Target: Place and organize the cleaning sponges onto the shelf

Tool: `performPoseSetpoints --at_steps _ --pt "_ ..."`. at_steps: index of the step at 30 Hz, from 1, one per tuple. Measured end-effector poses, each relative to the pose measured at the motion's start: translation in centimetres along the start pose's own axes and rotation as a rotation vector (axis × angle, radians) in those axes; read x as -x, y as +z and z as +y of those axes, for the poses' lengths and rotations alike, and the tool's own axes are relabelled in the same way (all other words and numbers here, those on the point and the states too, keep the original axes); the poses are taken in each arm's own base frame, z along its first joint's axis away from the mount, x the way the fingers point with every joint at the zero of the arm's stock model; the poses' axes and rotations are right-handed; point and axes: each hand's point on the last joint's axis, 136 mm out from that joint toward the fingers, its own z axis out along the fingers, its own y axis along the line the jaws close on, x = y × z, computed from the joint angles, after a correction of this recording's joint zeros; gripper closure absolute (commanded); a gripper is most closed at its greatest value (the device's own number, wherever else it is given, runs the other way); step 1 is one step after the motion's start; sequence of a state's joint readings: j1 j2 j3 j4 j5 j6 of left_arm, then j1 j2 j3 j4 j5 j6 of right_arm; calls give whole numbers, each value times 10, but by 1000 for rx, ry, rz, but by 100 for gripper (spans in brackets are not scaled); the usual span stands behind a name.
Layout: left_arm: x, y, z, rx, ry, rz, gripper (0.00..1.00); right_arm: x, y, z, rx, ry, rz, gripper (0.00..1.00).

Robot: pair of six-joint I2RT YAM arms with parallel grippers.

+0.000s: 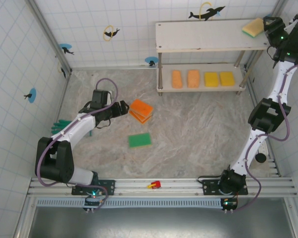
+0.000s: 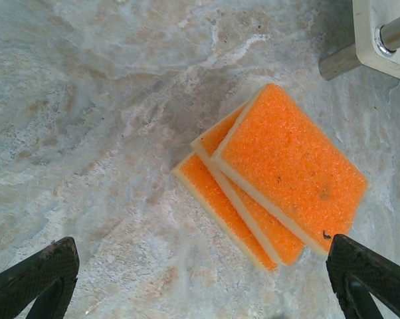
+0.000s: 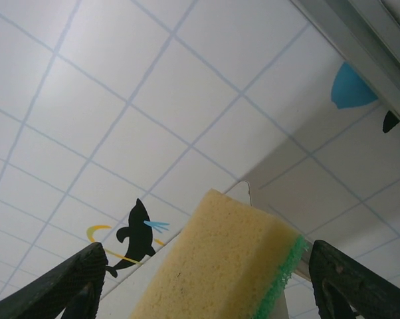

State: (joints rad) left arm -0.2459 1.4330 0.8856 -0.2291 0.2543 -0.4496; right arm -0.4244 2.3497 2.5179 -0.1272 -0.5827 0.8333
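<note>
L gripper (image 2: 201, 252), jaws wide, hovered w/ fanned orange sponges (image 2: 286, 173) ahead at frame centre-right, long axis diag upper-left to lower-right across closing line, L arm nearer; R gripper (image 3: 206, 247) wide, astride yellow/green sponge (image 1: 252, 27) on shelf (image 1: 208, 35) top, upper right.

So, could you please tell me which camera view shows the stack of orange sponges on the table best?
The left wrist view: the orange sponges sit near its centre, three fanned layers with pale edges plain to see. The top view shows the orange sponges small, just ahead of the left gripper.
</note>
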Motion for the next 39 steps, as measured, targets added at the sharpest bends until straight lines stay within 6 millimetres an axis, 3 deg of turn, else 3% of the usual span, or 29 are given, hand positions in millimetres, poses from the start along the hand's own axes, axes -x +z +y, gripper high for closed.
performPoseSetpoints --at_steps 26,39 --pt "0 5 2 2 -4 3 3 0 4 8 74 -16 1 25" --pt "3 5 0 -2 -3 -2 3 -4 7 -7 -26 -132 -12 21"
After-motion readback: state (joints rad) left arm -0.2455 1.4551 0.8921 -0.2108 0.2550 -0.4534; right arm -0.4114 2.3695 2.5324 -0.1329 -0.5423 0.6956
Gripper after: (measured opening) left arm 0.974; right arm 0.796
